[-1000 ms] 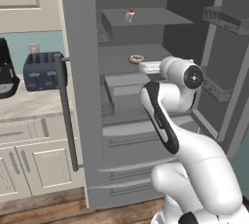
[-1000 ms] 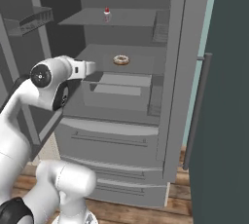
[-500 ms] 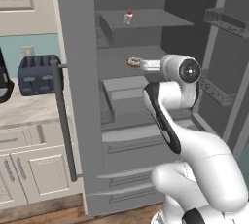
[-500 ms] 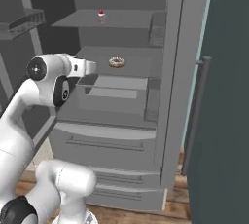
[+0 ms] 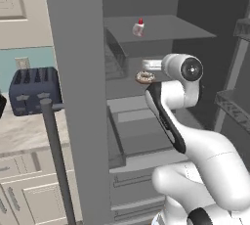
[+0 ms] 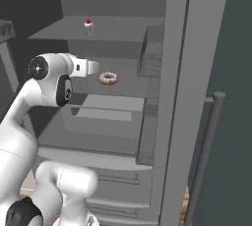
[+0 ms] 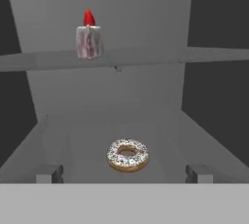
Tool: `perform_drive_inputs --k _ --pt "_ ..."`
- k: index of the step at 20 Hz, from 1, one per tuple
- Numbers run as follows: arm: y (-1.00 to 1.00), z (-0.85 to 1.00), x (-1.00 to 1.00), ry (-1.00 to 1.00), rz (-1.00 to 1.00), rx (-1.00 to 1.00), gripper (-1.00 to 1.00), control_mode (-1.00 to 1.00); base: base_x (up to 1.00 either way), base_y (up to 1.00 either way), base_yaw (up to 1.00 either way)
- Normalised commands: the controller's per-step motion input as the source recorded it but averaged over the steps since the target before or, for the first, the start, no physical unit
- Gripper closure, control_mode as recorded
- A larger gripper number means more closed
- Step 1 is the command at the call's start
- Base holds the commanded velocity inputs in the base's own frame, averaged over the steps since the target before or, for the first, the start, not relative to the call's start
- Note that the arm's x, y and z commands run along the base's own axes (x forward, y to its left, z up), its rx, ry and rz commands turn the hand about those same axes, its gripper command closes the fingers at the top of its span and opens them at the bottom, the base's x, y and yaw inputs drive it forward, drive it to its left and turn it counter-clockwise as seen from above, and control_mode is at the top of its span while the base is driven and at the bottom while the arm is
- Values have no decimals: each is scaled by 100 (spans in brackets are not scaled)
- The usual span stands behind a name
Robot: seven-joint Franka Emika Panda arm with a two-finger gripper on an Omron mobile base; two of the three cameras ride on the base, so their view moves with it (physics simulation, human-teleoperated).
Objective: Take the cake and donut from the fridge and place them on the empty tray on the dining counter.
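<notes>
With the gripper (image 7: 124,173) spread wide and empty, higher than the donut (image 7: 127,154) lying flat on the fridge (image 6: 177,97) middle shelf below the cake (image 7: 89,41), it should probably advance until both fingertips straddle the ring before closing.

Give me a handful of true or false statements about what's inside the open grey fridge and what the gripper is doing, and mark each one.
1. The white cake wedge with a red cherry sits on the upper shelf. True.
2. The tan ring donut with pale sprinkled icing lies beside the cake on that shelf. False: it lies on the shelf below.
3. The gripper is shut on the donut. False: it is open and holds nothing.
4. The grey steel fridge stands open. True.
</notes>
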Motion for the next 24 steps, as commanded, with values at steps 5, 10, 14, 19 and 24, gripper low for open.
perform_drive_inputs --k 5,10,14,19,24 --pt "0 0 0 0 0 0 -100 100 79 -13 4" --pt "0 0 0 0 0 0 -100 100 61 -18 8" --pt "0 0 0 0 0 0 -100 100 54 -25 10" --pt "-3 1 11 5 2 0 -100 -100 45 -15 7" --pt "-7 9 49 27 5 0 -100 -100 0 0 0"
